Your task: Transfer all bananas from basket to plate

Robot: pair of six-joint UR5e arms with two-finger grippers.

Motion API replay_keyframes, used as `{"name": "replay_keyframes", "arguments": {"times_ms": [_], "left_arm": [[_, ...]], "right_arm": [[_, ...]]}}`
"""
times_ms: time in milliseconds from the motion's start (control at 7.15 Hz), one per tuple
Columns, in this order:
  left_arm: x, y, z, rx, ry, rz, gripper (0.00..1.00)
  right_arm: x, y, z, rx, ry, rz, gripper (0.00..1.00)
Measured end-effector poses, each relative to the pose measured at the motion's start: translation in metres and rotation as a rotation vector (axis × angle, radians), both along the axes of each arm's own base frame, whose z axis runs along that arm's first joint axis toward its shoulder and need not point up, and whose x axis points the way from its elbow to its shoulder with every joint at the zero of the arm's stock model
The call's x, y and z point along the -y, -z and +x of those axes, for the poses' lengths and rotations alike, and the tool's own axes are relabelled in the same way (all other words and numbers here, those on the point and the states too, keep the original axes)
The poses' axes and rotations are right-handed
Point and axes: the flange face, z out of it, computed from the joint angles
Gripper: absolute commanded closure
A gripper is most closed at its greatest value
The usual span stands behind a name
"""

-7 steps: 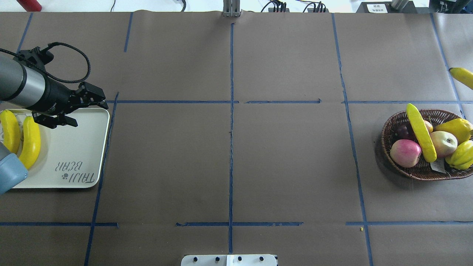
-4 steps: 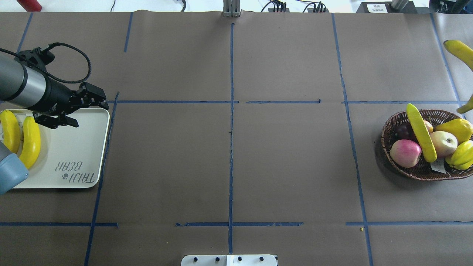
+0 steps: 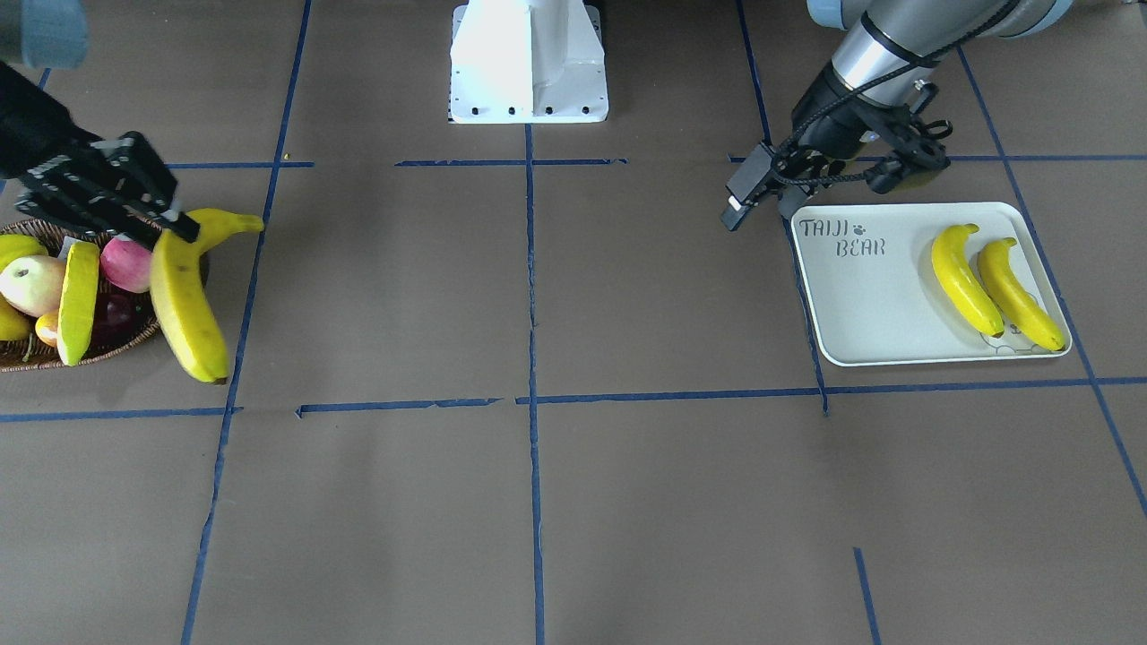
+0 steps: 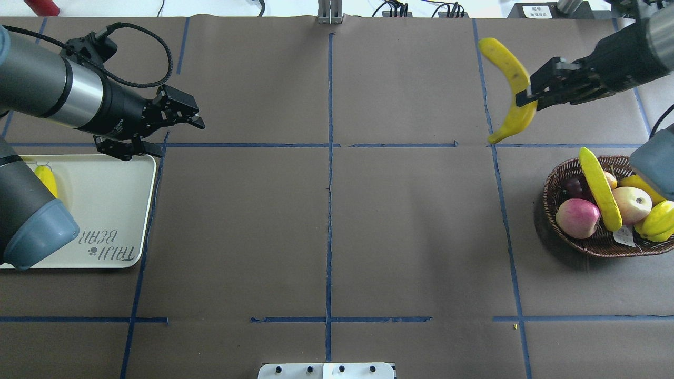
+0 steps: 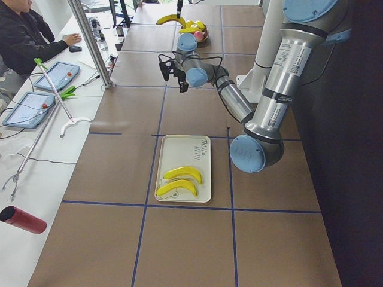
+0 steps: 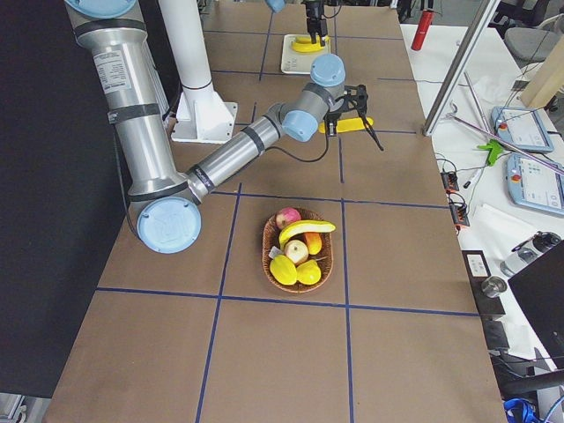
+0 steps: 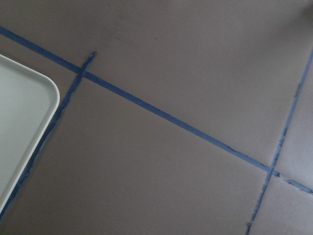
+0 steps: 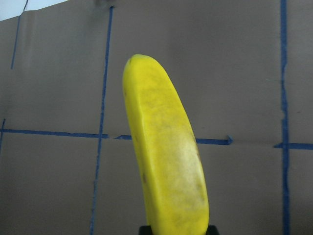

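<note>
My right gripper [image 4: 524, 100] is shut on a yellow banana [image 4: 505, 76] and holds it in the air beyond the far left side of the wicker basket [image 4: 550, 184]; the banana fills the right wrist view [image 8: 166, 152]. A paler greenish banana [image 4: 600, 189] lies across the fruit in the basket. Two bananas [image 3: 963, 278] [image 3: 1017, 291] lie side by side on the white plate [image 3: 860, 305]. My left gripper [image 4: 181, 139] is open and empty, above the table just past the plate's far right corner. My left arm hides most of the plate's bananas in the overhead view.
The basket also holds a pink-red apple [image 4: 577, 217], a paler apple [image 4: 632, 202] and yellow-green fruit [image 4: 655, 221]. Blue tape lines [image 4: 329, 173] cross the brown table cover. The robot's white base [image 3: 529, 63] stands at the near edge. An operator [image 5: 27, 36] sits at the side desk.
My right gripper has come in from the right edge, carrying the banana to the left. My left gripper has moved off the plate, farther away and to the right, still open.
</note>
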Motion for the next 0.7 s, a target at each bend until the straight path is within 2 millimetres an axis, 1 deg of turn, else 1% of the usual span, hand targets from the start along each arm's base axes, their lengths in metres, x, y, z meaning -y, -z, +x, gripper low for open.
{"name": "replay_keyframes", "arguments": {"times_ms": [140, 280, 419, 559, 699], "left_arm": [[-0.003, 0.023, 0.001, -0.087, 0.022, 0.006, 0.00], [-0.005, 0.039, 0.001, -0.179, 0.041, 0.004, 0.01], [-0.004, 0.051, 0.008, -0.236, 0.044, 0.003, 0.01], [0.000, 0.067, 0.025, -0.266, 0.032, 0.008, 0.01], [0.003, 0.082, 0.046, -0.282, 0.009, 0.014, 0.01]], "right_arm": [[-0.024, 0.030, -0.049, 0.010, 0.007, 0.024, 0.99], [-0.052, 0.056, -0.095, 0.025, 0.005, 0.041, 0.99], [-0.075, 0.075, -0.128, 0.043, 0.008, 0.050, 0.99], [-0.095, 0.091, -0.153, 0.060, 0.015, 0.066, 0.99], [-0.111, 0.102, -0.169, 0.072, 0.015, 0.085, 0.99]]}}
